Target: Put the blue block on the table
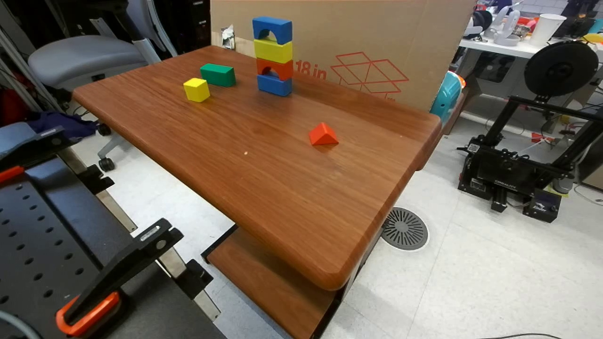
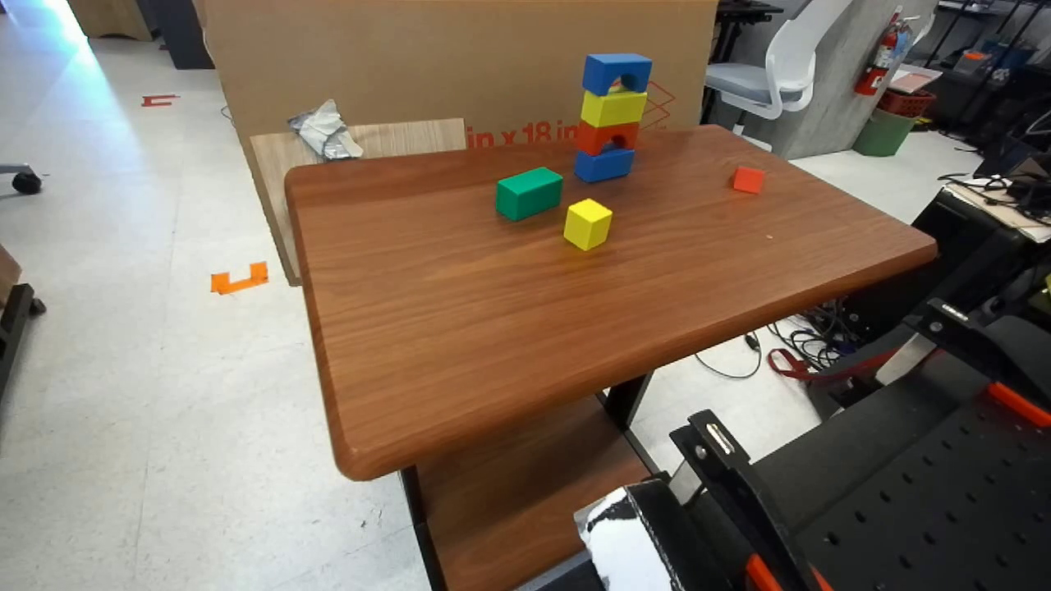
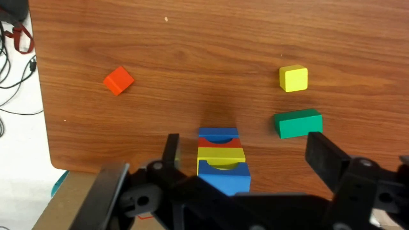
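Wrist view: my gripper [image 3: 243, 140] has its jaws wide; the blue block [image 3: 228, 179] tops a stack [image 3: 221, 154] on the table [image 3: 207, 48], left of the green block [image 3: 300, 125].

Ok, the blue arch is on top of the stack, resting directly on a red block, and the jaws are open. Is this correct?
Not quite. The blue arch rests directly on a yellow block, not a red one, as both exterior views show. It is on top of the stack, and the jaws are open.
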You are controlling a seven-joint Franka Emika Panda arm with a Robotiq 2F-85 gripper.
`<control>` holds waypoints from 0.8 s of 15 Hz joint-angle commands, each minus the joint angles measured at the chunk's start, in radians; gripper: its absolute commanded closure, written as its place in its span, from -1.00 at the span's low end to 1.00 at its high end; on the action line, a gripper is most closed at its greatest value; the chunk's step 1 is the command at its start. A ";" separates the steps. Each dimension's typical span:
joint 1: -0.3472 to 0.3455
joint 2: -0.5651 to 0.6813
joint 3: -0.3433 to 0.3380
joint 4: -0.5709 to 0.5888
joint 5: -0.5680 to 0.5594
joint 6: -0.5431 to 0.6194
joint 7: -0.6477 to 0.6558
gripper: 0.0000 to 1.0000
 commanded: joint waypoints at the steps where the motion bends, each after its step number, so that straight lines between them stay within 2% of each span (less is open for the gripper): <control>1: -0.011 0.071 0.000 0.066 0.029 0.006 -0.031 -1.00; 12: -0.021 0.232 0.003 0.235 0.031 -0.025 -0.031 -1.00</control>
